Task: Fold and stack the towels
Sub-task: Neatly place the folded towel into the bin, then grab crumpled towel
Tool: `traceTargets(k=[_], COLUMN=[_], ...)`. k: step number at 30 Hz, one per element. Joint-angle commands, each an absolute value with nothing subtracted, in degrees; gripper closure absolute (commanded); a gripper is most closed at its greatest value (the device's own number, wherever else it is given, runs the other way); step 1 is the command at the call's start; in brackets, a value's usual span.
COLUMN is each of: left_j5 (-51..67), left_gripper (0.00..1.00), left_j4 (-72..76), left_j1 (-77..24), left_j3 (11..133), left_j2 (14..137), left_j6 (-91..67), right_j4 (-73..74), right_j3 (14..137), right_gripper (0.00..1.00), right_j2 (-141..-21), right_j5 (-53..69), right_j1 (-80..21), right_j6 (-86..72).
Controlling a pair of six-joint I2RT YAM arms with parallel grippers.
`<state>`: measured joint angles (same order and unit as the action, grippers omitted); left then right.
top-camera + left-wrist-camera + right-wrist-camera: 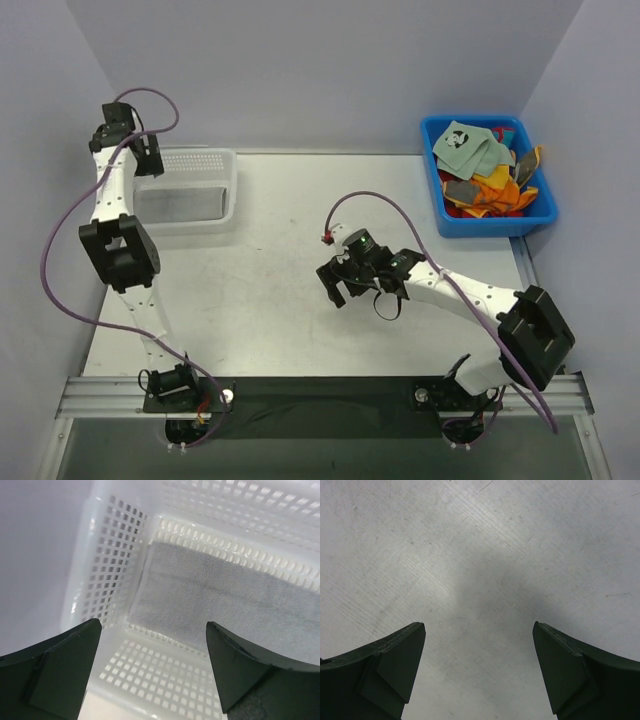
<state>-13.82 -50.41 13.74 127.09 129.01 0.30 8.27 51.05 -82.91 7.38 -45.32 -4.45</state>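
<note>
A pale, scuffed grey table (270, 300) sits between plain lilac walls. At its far-left corner the left gripper (152, 627) hangs over a white perforated plastic basket (110, 555), its jaws spread wide with nothing between them. Directly below and just ahead of its fingertips, a folded grey terry towel (215, 595) lies flat on the basket floor, one edge close to the mesh side wall. It reads as the base of the stack, tucked toward the corner so further towels can land squarely on it.

The right gripper (479, 630) hovers above bare table near the middle, jaws likewise apart and empty. It is probably placed over open surface because folding needs room. Well beyond it, off to its far right, a blue rectangular plastic bin (540, 215) holds a jumbled heap of unfolded towels (490, 180) in pale green panda print, orange, red and grey. With that heap waiting, most of the task looks undone, and fetching one from the bin seems the likely next call.
</note>
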Motion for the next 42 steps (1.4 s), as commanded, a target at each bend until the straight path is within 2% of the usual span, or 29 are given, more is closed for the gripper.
traceTargets(k=[1, 6, 8, 16, 18, 23, 27, 33, 42], left_j5=[-15.5, -8.5, -4.4, 6.5, 6.9, 7.5, 8.3, 4.3, 4.0], left_gripper=[0.03, 0.03, 0.03, 0.03, 0.02, 0.03, 0.02, 0.03, 0.03], left_j4=[-47.4, -44.8, -42.4, -26.0, -25.1, -21.5, -19.5, -20.6, -20.9], left_j1=[14.1, 12.2, 11.0, 1.7, -1.0, -12.9, -16.2, -19.4, -19.3], left_j3=[127.5, 118.3, 113.1, 72.8, 67.4, 49.8, 40.9, 42.6, 43.1], left_j2=[118.0, 104.0, 98.7, 68.0, 63.0, 58.1, 55.5, 58.7, 62.7], left_j6=[-2.0, -6.8, -8.3, -10.9, -12.4, -11.5, -12.1, -9.8, -9.1], right_j4=[9.7, 10.9, 11.4, 13.3, 13.2, 10.5, 4.3, -5.1, -9.6], right_j3=[53.1, 54.7, 56.5, 66.6, 70.7, 77.2, 81.0, 87.4, 100.7], right_gripper=[0.07, 0.07, 0.02, 0.00, 0.00, 0.11, 0.20, 0.31, 0.37], right_j2=[-78.2, -73.0, -71.5, -72.9, -76.0, -85.1, -91.9, -103.0, -117.5], right_j5=[0.3, -8.1, -8.8, -15.6, -15.5, -13.1, -11.3, -6.4, -4.5], right_j1=[-44.6, -39.5, -35.1, -17.6, -12.2, -3.1, 1.5, 4.7, 5.5], right_j6=[-5.3, -7.7, -9.1, -13.7, -14.7, -20.1, -23.1, -24.0, -21.4])
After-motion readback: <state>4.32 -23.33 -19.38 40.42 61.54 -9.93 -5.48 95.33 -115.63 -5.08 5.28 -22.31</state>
